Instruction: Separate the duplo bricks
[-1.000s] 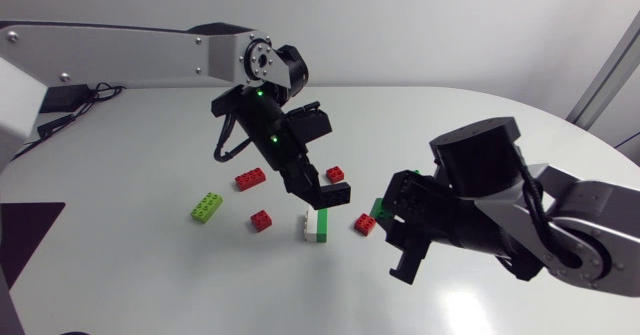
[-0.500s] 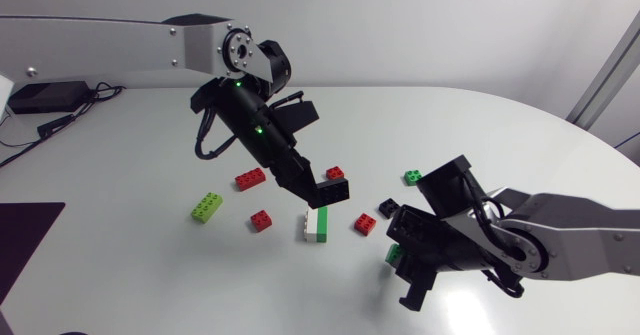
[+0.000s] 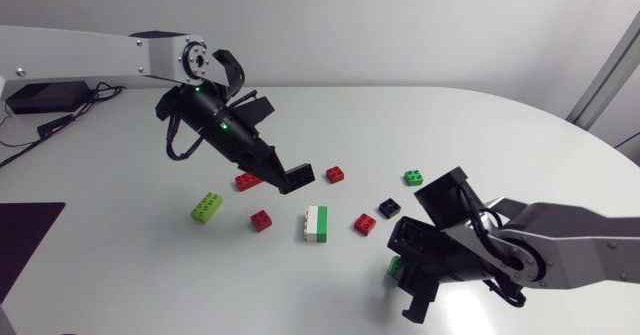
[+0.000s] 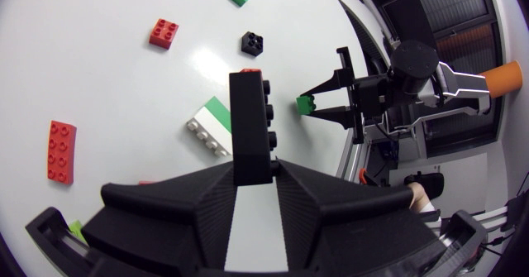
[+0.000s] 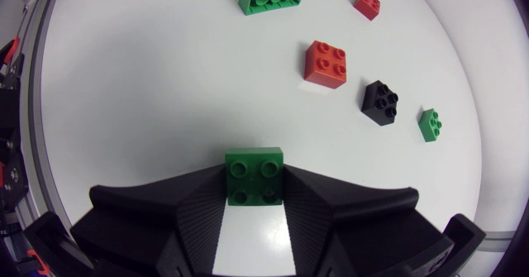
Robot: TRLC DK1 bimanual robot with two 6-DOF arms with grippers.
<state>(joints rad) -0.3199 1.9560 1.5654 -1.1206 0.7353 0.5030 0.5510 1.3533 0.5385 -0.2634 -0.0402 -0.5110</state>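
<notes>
The black brick (image 4: 250,120) is clamped in the left gripper's (image 4: 254,168) fingers above the table (image 3: 500,125) and the small green brick (image 5: 254,176) in the right gripper's (image 5: 254,196) fingers, so each should be set down well apart from the white-and-green stack (image 3: 316,223).

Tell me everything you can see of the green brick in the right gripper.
The green brick is a small square block with four round studs in two rows, smooth and plastic-looking; no other brick shows on it. Its studs face the wrist camera, and it is held from two sides between the black fingers of the right gripper. It is over bare table, well apart from the red brick ahead.
</notes>
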